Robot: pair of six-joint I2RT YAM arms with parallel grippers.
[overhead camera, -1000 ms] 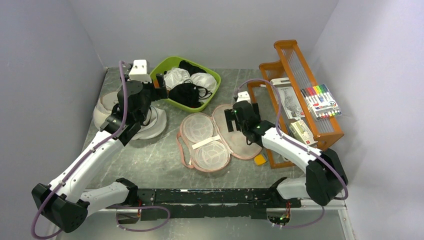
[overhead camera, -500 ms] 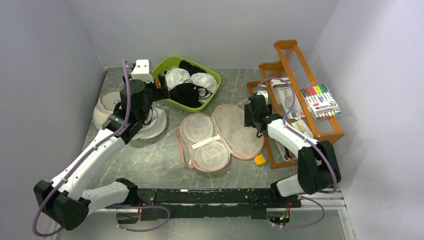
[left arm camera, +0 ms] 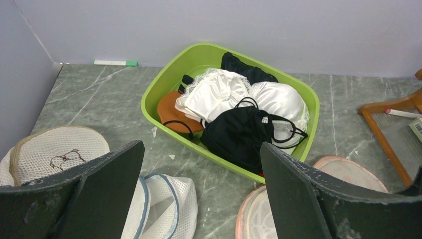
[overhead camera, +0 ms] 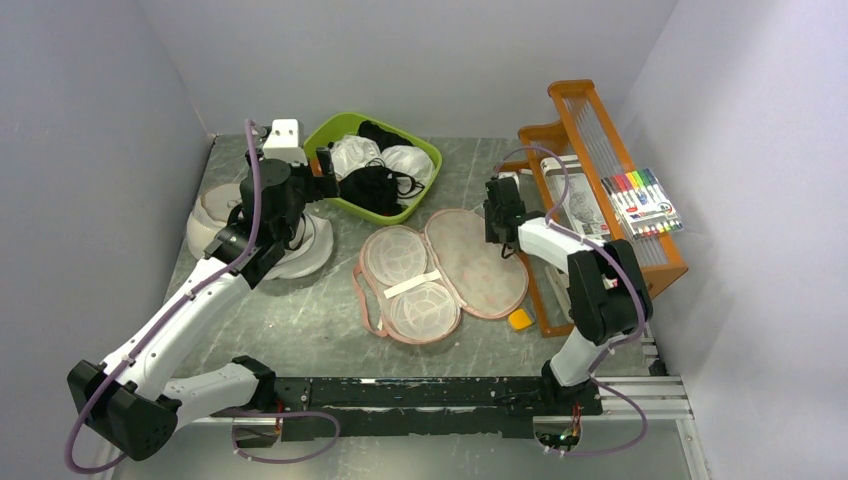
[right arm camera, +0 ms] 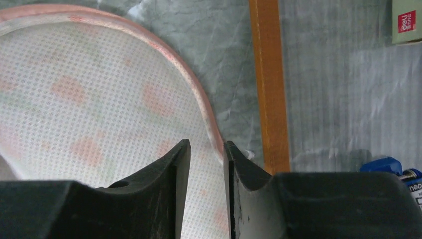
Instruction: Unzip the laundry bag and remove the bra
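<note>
My left claw (left arm camera: 200, 149) hangs wide open facing the green tub (left arm camera: 171, 74), black bra (left arm camera: 239, 134) inside it. Right claw (right arm camera: 206, 145) sits nearly closed over the rim of the laundry bag (overhead camera: 445, 270), spread open mid-frame on the counter (overhead camera: 300, 320). I can't tell if it pinches.

Grey marbled table (overhead camera: 300, 320): pink laundry bag (overhead camera: 470, 260) spread open flat mid-table, small yellow piece (overhead camera: 519, 320) just beside its near right edge, green tub (overhead camera: 437, 158) at back, white mesh bags (overhead camera: 310, 245) left, white camera mount of my left arm back left, orange rack (overhead camera: 572, 92) right
</note>
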